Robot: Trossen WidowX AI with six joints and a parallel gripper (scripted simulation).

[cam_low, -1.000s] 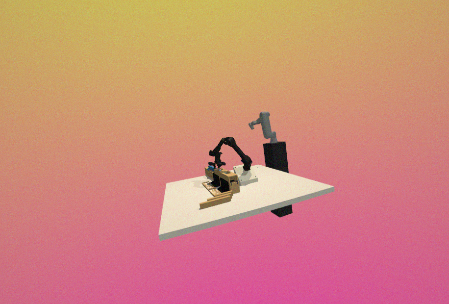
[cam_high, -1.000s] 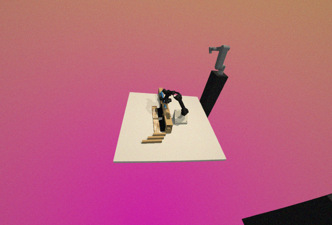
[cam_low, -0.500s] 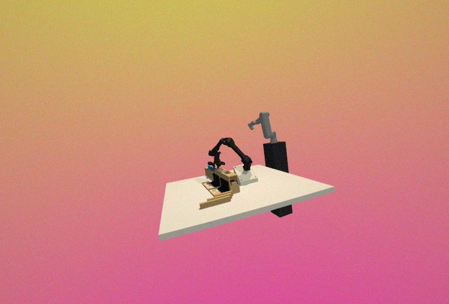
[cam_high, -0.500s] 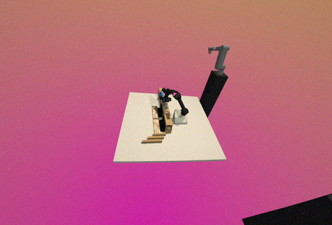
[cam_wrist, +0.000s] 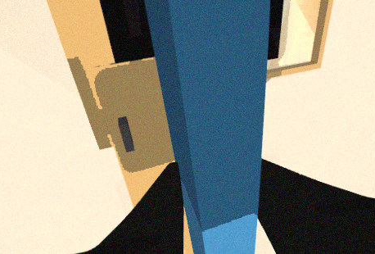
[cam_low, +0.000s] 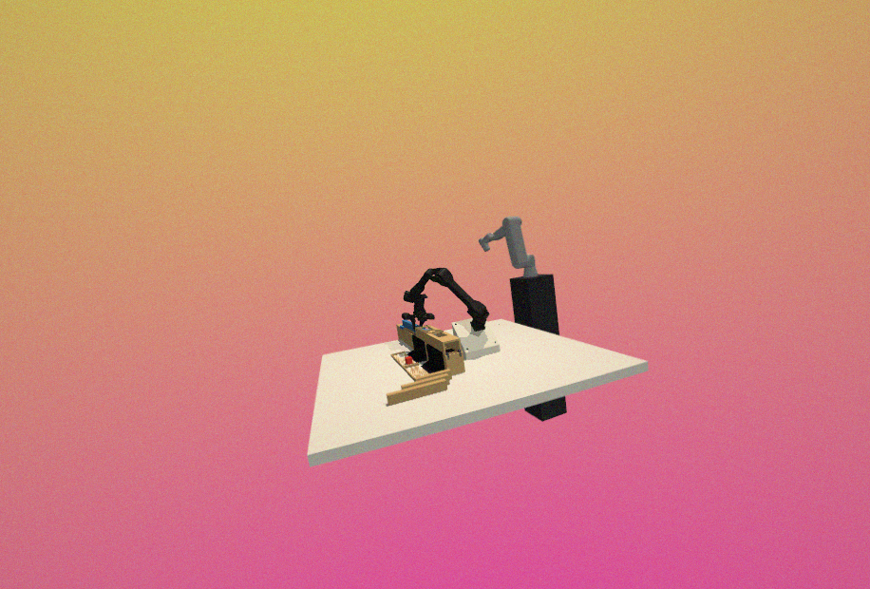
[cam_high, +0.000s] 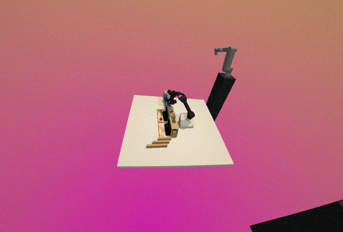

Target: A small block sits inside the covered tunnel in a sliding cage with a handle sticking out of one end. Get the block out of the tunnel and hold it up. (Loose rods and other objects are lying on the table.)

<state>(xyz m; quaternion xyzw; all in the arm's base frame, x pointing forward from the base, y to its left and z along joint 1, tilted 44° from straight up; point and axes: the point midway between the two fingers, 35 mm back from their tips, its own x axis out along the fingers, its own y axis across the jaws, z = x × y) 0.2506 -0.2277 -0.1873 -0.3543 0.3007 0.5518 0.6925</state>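
No text, label, brand name, number or sign can be read in the top, exterior or wrist view. In the top and exterior views, the surfaces near the middle of the frame are too small to show any lettering that can be made out.

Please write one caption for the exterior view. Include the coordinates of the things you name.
Gripper (cam_high: 168, 103) (cam_low: 417, 325) closed on a blue bar (cam_wrist: 222, 123), a red block (cam_high: 161, 118) (cam_low: 408, 360) beside the wooden tunnel (cam_high: 174, 126) (cam_low: 454, 342).
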